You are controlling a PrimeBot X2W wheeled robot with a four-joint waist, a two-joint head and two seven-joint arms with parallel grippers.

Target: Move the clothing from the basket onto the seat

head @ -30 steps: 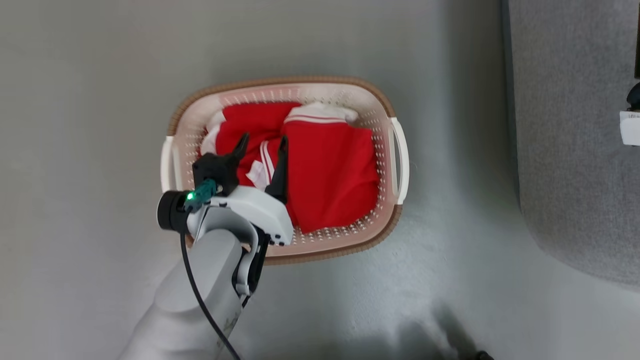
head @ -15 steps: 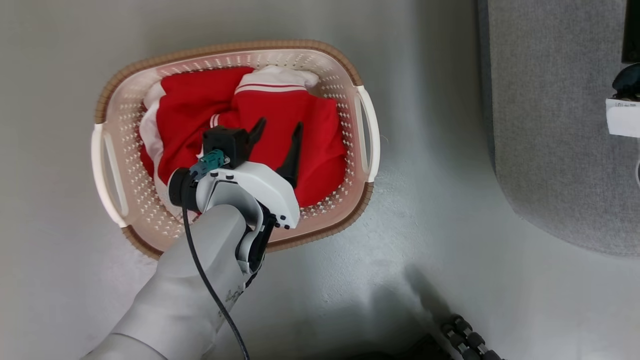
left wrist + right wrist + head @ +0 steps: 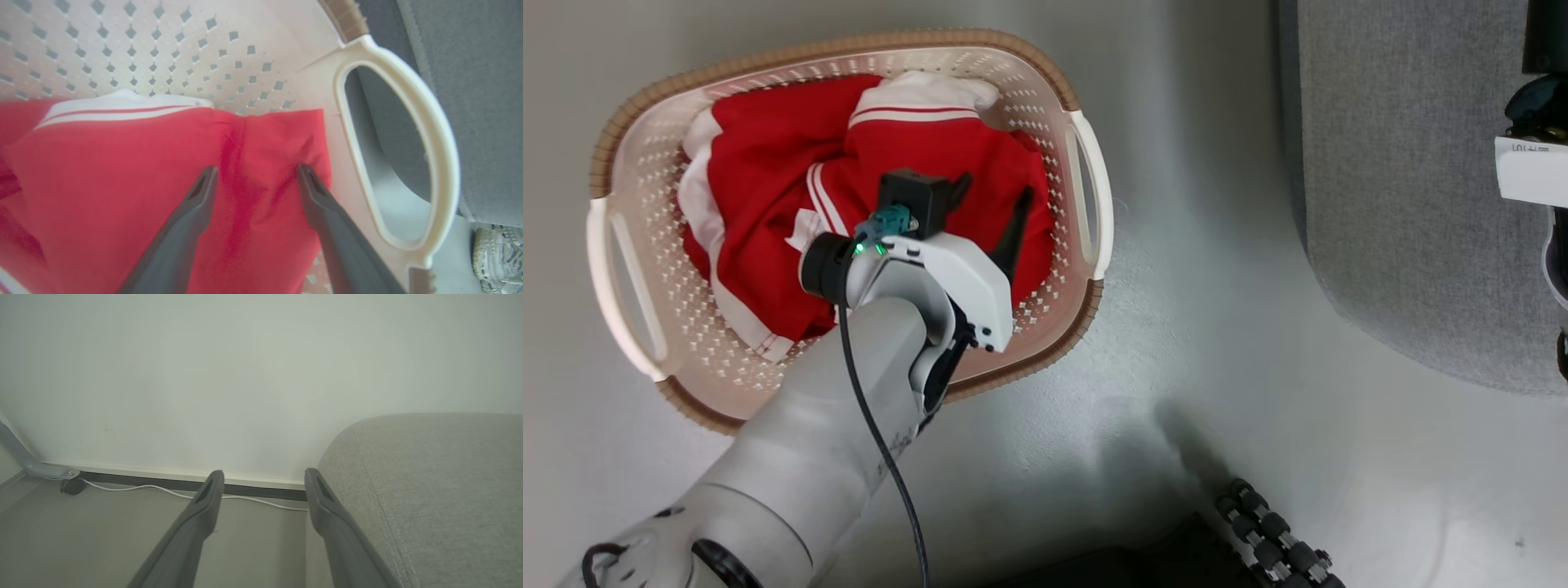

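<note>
The basket [image 3: 1086, 188] stands on the floor at the upper left of the head view, and the red clothing [image 3: 760, 180] with white stripes lies crumpled inside it. My left gripper [image 3: 995, 188] is open and reaches down over the right part of the heap, near the right handle. In the left wrist view that gripper [image 3: 256, 168] has its fingertips at the red clothing [image 3: 122, 171], with a ridge of cloth between them; nothing is held. The basket's handle [image 3: 429, 134] is just to the right. The grey seat [image 3: 1405, 204] fills the right side. My right gripper [image 3: 263, 473] is open beside the seat [image 3: 441, 490].
A dark ribbed part [image 3: 1274, 539] of the robot lies at the bottom of the head view. A shoe [image 3: 496, 253] shows beyond the basket handle. A white cable [image 3: 163, 491] runs along the skirting board, and a metal leg [image 3: 24, 461] stands at the left.
The head camera has moved, so the basket sits further left and higher in the picture. My left gripper has moved from the heap's left-middle to its right side, still open.
</note>
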